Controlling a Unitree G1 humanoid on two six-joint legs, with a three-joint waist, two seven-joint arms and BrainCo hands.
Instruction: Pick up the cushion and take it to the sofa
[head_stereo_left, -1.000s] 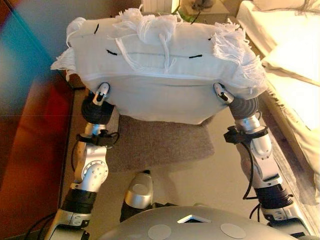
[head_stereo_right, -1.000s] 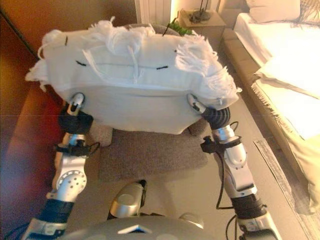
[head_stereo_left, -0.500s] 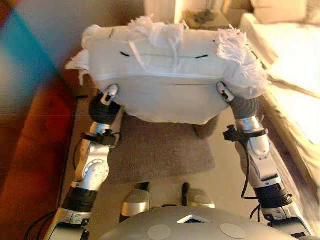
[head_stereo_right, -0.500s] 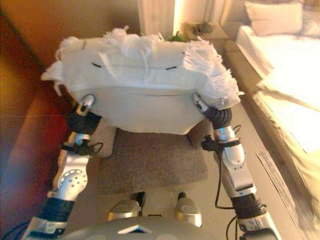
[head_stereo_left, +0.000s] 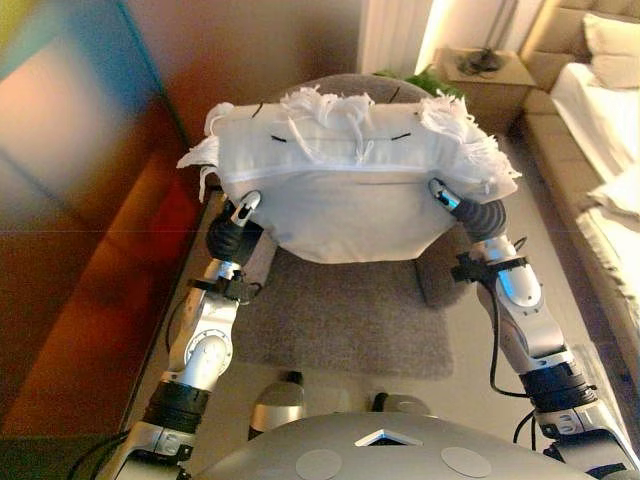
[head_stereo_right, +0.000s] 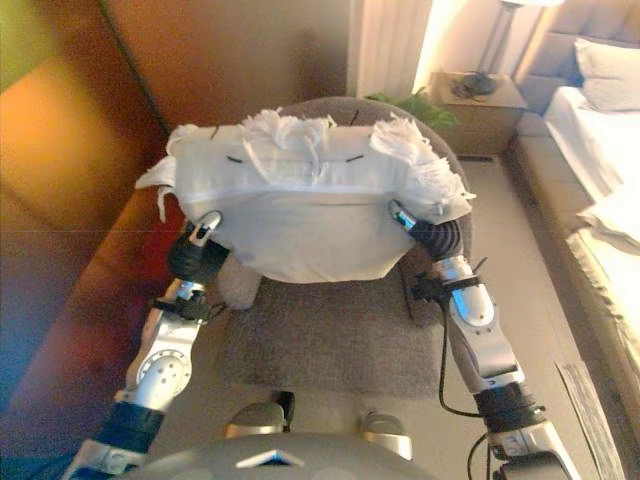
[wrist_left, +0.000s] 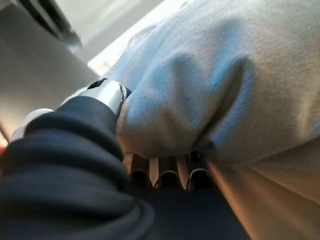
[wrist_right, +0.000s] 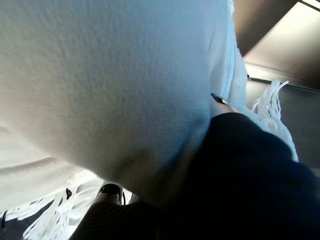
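A white cushion with fringed corners is held up between both my hands, above a grey upholstered seat with a rounded back. My left hand grips the cushion's lower left edge, thumb on the near face. In the left wrist view the thumb presses into the cloth with the fingers curled beneath. My right hand grips the lower right edge. The cushion fills the right wrist view. The cushion hides the middle of the seat's back.
A wooden wall runs along the left. A bed lies at the right. A nightstand with a lamp stands at the back right, a green plant beside it.
The whole picture has shifted, so the camera has moved. More of the grey seat and its back now shows around the cushion. Both hands still hold the cushion the same way.
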